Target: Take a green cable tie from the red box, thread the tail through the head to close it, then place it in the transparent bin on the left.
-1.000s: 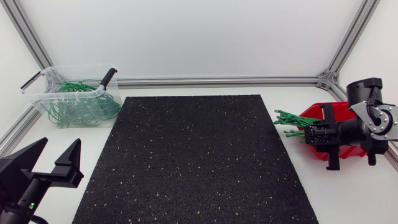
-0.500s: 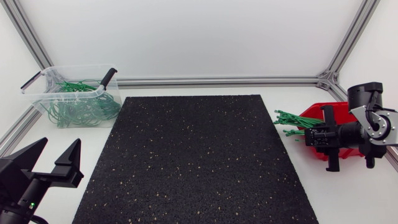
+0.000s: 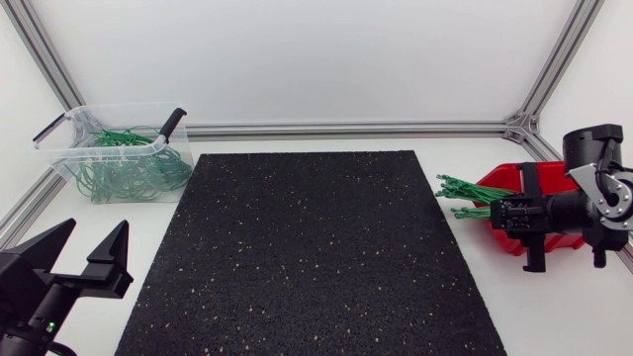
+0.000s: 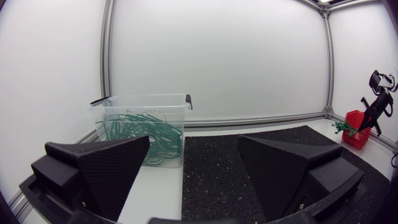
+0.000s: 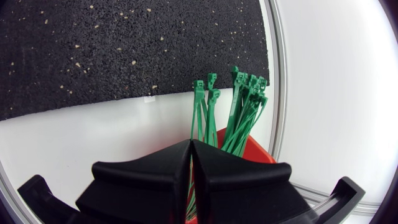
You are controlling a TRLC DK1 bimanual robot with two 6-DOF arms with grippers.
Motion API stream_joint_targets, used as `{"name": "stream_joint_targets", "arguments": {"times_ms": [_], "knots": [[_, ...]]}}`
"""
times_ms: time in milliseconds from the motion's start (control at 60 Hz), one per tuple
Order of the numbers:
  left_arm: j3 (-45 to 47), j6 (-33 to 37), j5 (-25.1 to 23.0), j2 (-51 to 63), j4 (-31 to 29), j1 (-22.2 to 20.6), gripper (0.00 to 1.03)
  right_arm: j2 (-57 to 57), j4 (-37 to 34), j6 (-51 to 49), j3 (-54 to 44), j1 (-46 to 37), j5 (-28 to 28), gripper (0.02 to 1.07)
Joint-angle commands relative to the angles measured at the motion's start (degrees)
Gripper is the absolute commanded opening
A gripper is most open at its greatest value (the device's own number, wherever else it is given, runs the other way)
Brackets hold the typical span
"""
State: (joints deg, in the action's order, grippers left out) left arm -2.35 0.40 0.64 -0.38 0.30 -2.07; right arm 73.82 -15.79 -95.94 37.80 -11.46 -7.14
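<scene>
Straight green plastic cable ties (image 3: 463, 195) fan out of the small red plastic box (image 3: 502, 178) toward the black speckled rubber mat (image 3: 307, 247). Over that box the right gripper (image 3: 499, 213), fingers pressed together, has hardly moved. Far across the mat from the box: clear plastic bin (image 3: 59, 148), left gripper (image 3: 97, 227) spread wide.

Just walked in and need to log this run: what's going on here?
The right gripper is at the red box, shut on what looks like one green cable tie from the bundle sticking out of it. The left gripper sits open and empty, apart from the transparent bin, which already holds looped ties.
</scene>
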Motion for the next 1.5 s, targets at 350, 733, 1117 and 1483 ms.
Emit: {"name": "stream_joint_targets", "arguments": {"times_ms": [350, 733, 1117, 1483], "knots": [[2.26, -0.23, -0.56, -0.14, -1.35, -0.4, 0.99, -15.02, -10.84, 11.83, 8.08, 4.43, -4.38, 0.08], [2.26, -0.23, -0.56, -0.14, -1.26, -0.31, 0.99, -20.47, -33.78, 31.43, 22.76, 17.88, -6.22, 0.08], [2.17, -0.23, -0.56, -0.14, -1.44, -1.54, 0.99, -7.64, -56.37, 55.6, 33.83, 26.67, -21.78, 0.08], [2.17, -0.23, -0.38, -0.23, -1.88, -2.94, 0.99, -0.96, -52.94, 65.88, 30.93, 31.85, -40.59, 0.08]]}}
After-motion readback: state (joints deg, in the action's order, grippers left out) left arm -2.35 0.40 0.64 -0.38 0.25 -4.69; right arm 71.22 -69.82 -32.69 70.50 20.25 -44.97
